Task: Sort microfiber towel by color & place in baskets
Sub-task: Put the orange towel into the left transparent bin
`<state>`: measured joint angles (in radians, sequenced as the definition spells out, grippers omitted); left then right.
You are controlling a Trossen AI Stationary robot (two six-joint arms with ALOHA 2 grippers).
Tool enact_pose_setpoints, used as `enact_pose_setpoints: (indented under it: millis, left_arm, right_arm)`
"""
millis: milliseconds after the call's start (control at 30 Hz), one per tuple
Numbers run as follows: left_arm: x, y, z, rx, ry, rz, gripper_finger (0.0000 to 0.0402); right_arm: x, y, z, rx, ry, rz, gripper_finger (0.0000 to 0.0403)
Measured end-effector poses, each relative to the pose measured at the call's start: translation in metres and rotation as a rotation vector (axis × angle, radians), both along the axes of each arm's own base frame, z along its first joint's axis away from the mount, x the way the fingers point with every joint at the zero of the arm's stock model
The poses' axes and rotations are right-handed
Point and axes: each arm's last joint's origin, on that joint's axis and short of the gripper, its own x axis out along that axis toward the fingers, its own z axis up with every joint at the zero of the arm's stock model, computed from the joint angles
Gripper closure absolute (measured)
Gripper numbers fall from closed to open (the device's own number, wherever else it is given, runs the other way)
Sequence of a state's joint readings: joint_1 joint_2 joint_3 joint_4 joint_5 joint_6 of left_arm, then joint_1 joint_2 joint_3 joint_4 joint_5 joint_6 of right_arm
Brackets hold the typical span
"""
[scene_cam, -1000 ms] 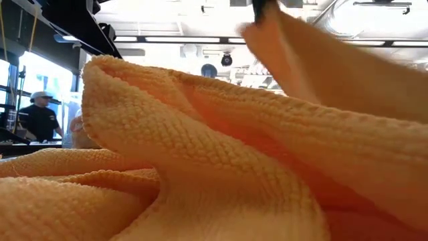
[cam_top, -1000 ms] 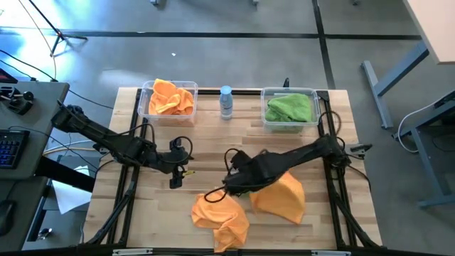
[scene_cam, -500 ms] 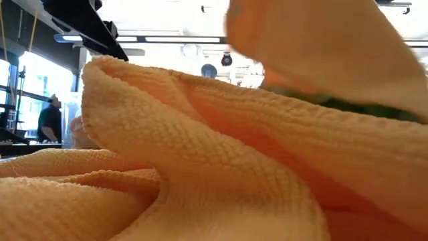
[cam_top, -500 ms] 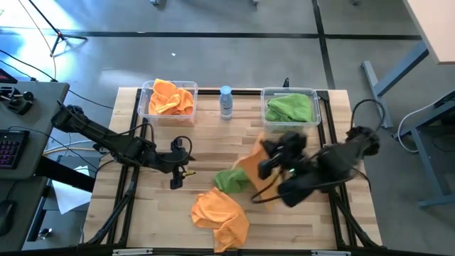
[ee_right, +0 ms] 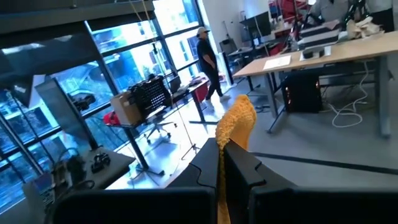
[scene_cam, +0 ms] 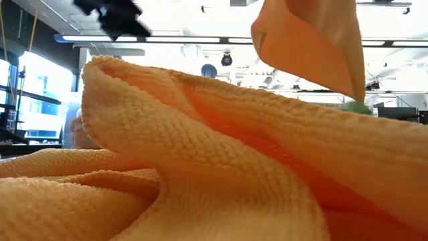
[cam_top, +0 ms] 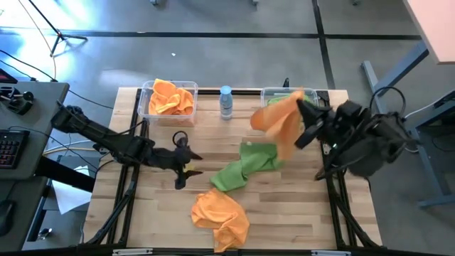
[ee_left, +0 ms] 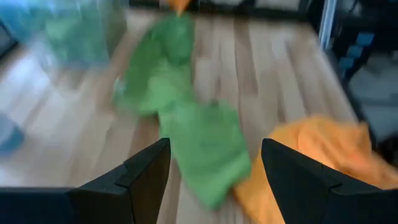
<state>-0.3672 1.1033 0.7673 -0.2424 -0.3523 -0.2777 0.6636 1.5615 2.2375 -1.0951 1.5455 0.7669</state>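
My right gripper [cam_top: 304, 122] is raised over the table's far right part, shut on an orange towel [cam_top: 279, 122] that partly hides the right basket [cam_top: 313, 94] of green towels. In the low view that towel [scene_cam: 314, 40] hangs high. A green towel [cam_top: 244, 168] lies stretched out on the table's middle. Another orange towel [cam_top: 220, 217] lies crumpled at the near edge and fills the low view [scene_cam: 167, 167]. My left gripper [cam_top: 186, 171] is open, left of the green towel [ee_left: 186, 124]. The left basket [cam_top: 146, 103] holds orange towels. My right gripper pinches the orange towel between its two shut fingers [ee_right: 208, 171]; a bunched part [ee_right: 235, 121] sticks out past the fingertips. Edge or fold, I cannot tell. The towel is lifted clear of the table and drapes slack beside the gripper, toward the table's left.
A small bottle with a blue cap [cam_top: 226, 102] stands between the two baskets at the far edge. Bare wood shows on the table's near right part and between the left gripper and the left basket. A person [ee_right: 205, 53] stands in the room beyond.
My right gripper has risen from the table's middle and swung toward the far right, carrying the orange towel up clear of the table. This uncovered a green towel, which has been drawn out long toward the far right. My left gripper has shifted slightly toward the green towel.
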Motion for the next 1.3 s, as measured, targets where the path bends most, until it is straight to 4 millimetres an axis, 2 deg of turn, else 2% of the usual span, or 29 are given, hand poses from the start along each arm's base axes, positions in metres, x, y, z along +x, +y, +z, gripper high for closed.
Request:
enact_pose_setpoints:
  millis: [267, 400, 533, 733, 967, 1100, 1300]
  left_arm:
    - [0.019, 0.012, 0.043, 0.039, -0.446, 0.015, 0.0161]
    - [0.02, 0.019, 0.063, 0.077, -0.644, 0.039, 0.0161]
    - [0.022, 0.028, 0.09, 0.103, -0.737, 0.083, 0.0161]
    - [0.041, 0.04, 0.139, 0.141, -0.726, 0.1, 0.0161]
    - [0.077, 0.04, 0.172, 0.216, -0.661, 0.093, 0.0161]
    - [0.091, 0.036, 0.175, 0.216, -0.648, 0.085, 0.0161]
    - [0.113, 0.031, 0.152, 0.137, -0.575, 0.055, 0.0161]
  right_arm:
    - [-0.005, -0.031, 0.034, -0.007, 0.0, 0.028, 0.0403]
    - [0.0, -0.039, 0.05, -0.051, -0.046, 0.172, 0.0403]
    - [0.009, -0.041, 0.056, -0.111, -0.092, 0.355, 0.0403]
    - [0.037, -0.049, 0.038, -0.097, -0.006, 0.416, 0.0403]
    - [0.072, -0.058, 0.008, -0.02, 0.142, 0.551, 0.0403]
    - [0.085, -0.062, -0.008, 0.018, 0.248, 0.58, 0.0403]
    - [0.098, -0.066, -0.018, 0.006, 0.328, 0.667, 0.0403]
